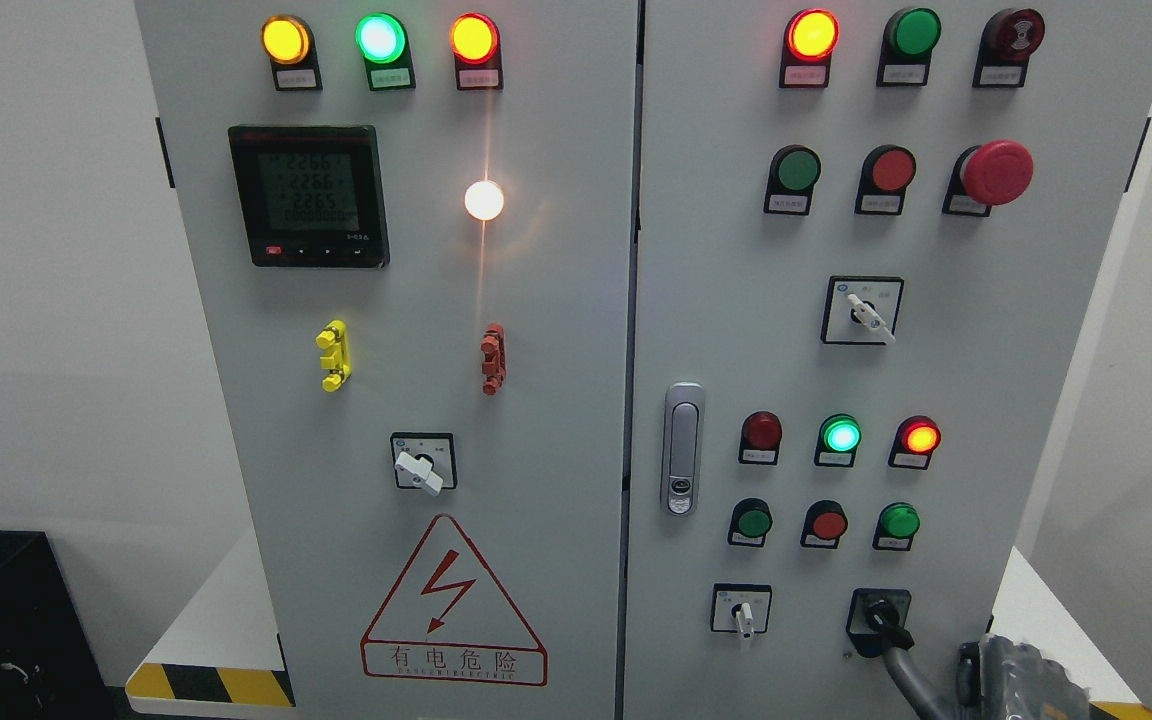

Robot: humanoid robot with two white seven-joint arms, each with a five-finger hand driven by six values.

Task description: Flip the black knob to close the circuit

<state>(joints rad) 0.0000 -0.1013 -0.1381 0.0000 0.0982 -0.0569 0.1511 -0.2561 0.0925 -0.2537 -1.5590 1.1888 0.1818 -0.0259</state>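
Observation:
The black knob [880,614] sits in a black square mount at the lower right of the grey cabinet's right door [1036,400]. Its handle points down and to the right. My right hand [1011,678] comes in at the bottom right corner, mostly cut off by the frame edge. A grey part of it reaches up and left to the knob's lower end and seems to touch it. The left arm does not show.
A white selector switch [743,614] is left of the knob, and another [867,316] is higher up. Rows of lamps and push buttons, a red mushroom stop button [996,172] and a door latch [681,448] cover the panel. The left door carries a meter [307,194].

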